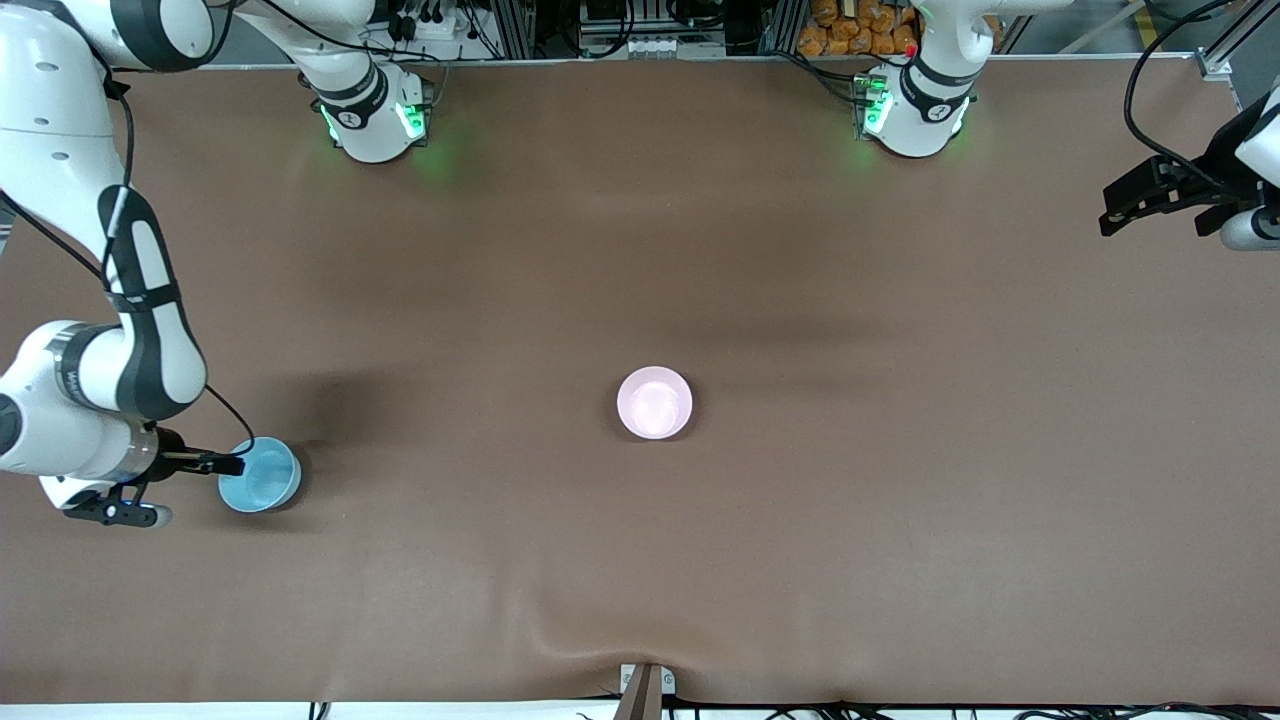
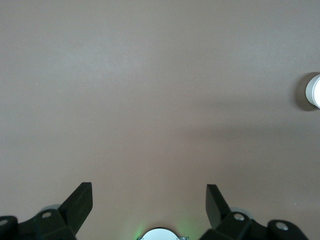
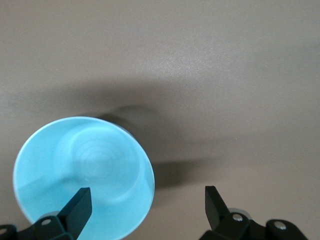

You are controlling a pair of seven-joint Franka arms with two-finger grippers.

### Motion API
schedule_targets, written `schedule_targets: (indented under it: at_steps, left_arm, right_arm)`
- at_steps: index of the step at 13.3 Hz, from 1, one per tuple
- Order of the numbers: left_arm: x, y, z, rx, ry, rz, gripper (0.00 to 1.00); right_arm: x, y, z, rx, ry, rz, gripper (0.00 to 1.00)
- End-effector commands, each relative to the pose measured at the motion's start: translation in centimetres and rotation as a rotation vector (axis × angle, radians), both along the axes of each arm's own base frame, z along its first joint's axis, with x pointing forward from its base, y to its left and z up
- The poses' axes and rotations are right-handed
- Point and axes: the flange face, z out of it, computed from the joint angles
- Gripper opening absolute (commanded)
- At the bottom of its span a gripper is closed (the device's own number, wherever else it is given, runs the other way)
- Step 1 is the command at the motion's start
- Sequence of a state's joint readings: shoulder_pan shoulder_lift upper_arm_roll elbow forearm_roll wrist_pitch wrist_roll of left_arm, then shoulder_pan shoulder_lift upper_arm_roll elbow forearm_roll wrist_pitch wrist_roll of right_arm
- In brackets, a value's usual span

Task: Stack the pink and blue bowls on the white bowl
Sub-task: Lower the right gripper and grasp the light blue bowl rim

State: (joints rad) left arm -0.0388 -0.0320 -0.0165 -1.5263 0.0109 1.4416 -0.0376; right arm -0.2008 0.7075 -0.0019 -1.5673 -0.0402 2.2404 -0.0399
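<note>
At the right arm's end of the table, the right gripper point(image 1: 190, 488) is moving low beside the blue bowl point(image 1: 260, 475), fingers spread wide and nothing held. One finger point(image 3: 79, 207) is seen over the bowl's inside in the right wrist view, the other is clear of the rim over bare table, so the wall looks lined up between them, though contact can't be confirmed. Well apart from that gripper, out toward the middle of the table, the pink bowl point(image 1: 655, 402) sits upright; whether it's already nested in the white one can't be told from above, and no separate white bowl is spotted in the front view. A small white round thing point(image 2: 314, 90) is caught at the edge of the left wrist view, too cut off to be named. The left gripper point(image 1: 1165, 200) is held up over its own end, also wide open, empty, waiting. So by the looks of it, the blue bowl is not yet lifted, and its stacking is left to do.
</note>
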Motion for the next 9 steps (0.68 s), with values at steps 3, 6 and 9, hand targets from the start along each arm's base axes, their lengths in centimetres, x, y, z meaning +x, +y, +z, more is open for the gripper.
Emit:
schedule_targets:
  at_steps: [3,6,9]
  left_arm:
    - [-0.4,-0.3,0.8,-0.007,-0.012,-0.004,1.00]
    - [-0.2,0.0,0.4,-0.013,-0.006,-0.006,1.00]
    - [-0.2,-0.2,0.4,-0.012,-0.004,-0.008,1.00]
  right_arm:
    - [-1.4,-0.4,-2.8,0.002,-0.010,0.003,0.46]
    - [-1.3,-0.8,-3.3,0.004,-0.028,-0.010,0.00]
    - [-1.1,-0.7,-2.9,0.004,-0.034,-0.013,0.00]
